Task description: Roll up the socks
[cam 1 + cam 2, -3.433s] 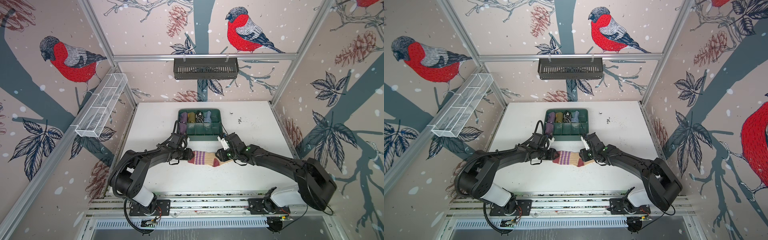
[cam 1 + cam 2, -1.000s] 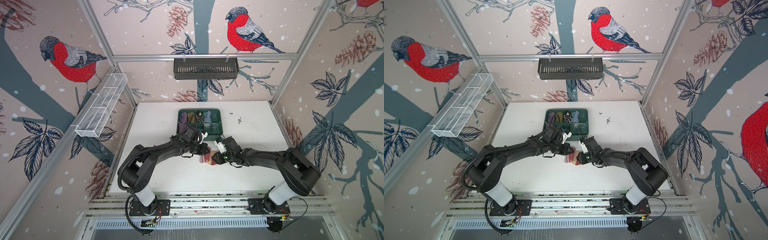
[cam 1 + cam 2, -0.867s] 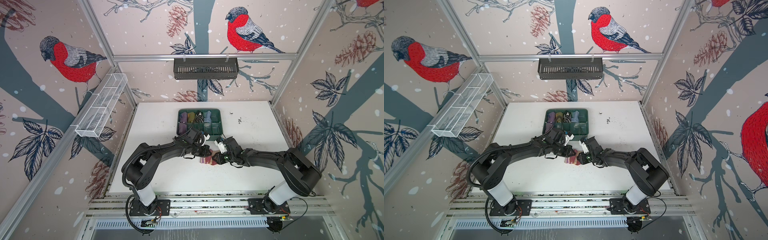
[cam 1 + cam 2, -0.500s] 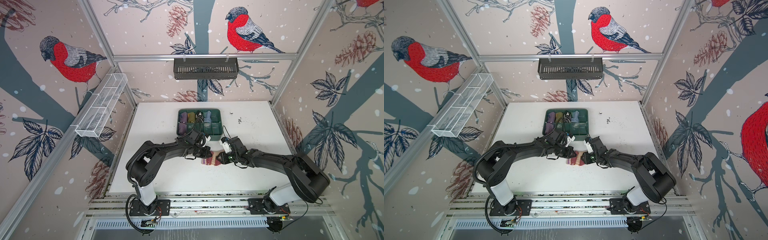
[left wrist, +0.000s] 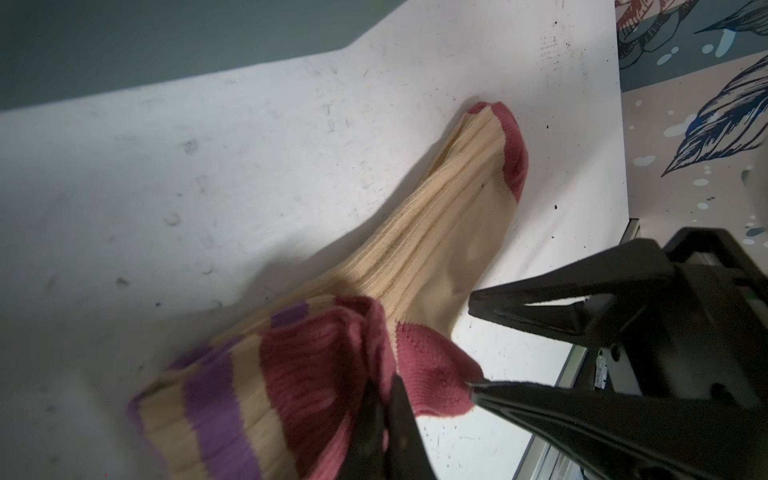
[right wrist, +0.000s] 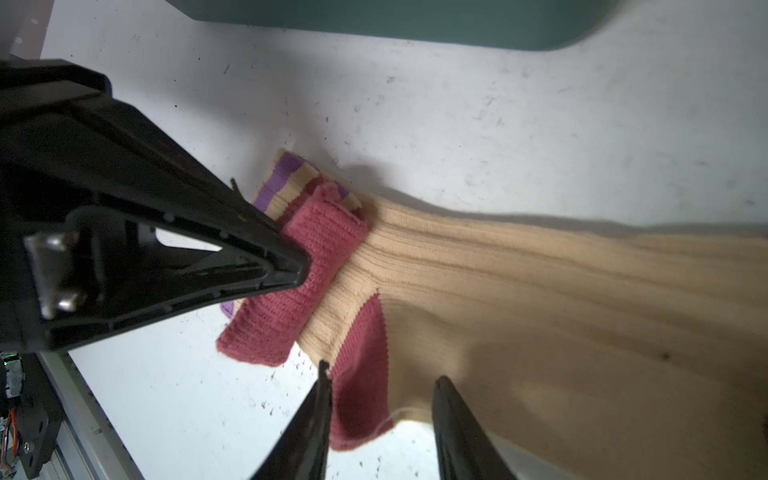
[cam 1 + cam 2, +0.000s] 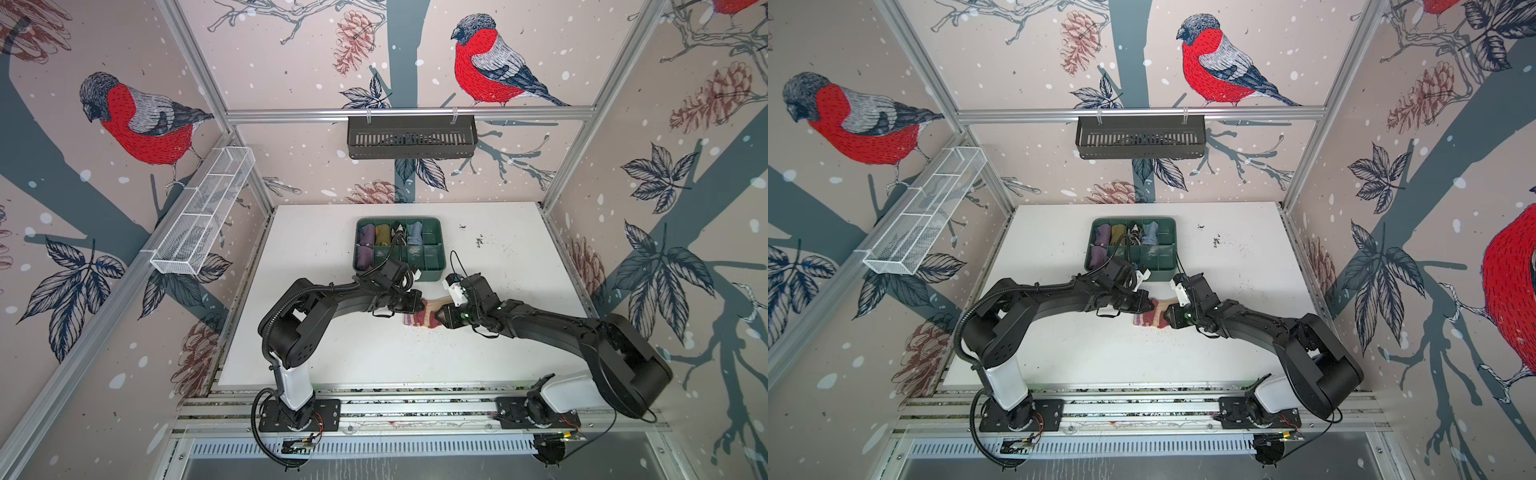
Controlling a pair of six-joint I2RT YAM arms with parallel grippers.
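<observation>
Tan striped sock (image 7: pixel 417 320) lies on the table (image 7: pixel 332 340), axis roughly eight-to-two o'clock. My left gripper (image 5: pixel 384 386) pinches the folded cuff (image 6: pixel 286 299) at eight. My right gripper (image 6: pixel 382 374) sits half-spread astride the heel (image 6: pixel 365 357), probably not clamping.

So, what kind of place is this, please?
Probably a robot test booth, not a home: the left arm and right arm bolted to a metal rail, a white table inside aluminium-framed bird-print panels, a green tray holding rolled socks.

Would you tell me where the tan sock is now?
In a top view the tan sock lies just in front of the green tray, between the left gripper and right gripper.
</observation>
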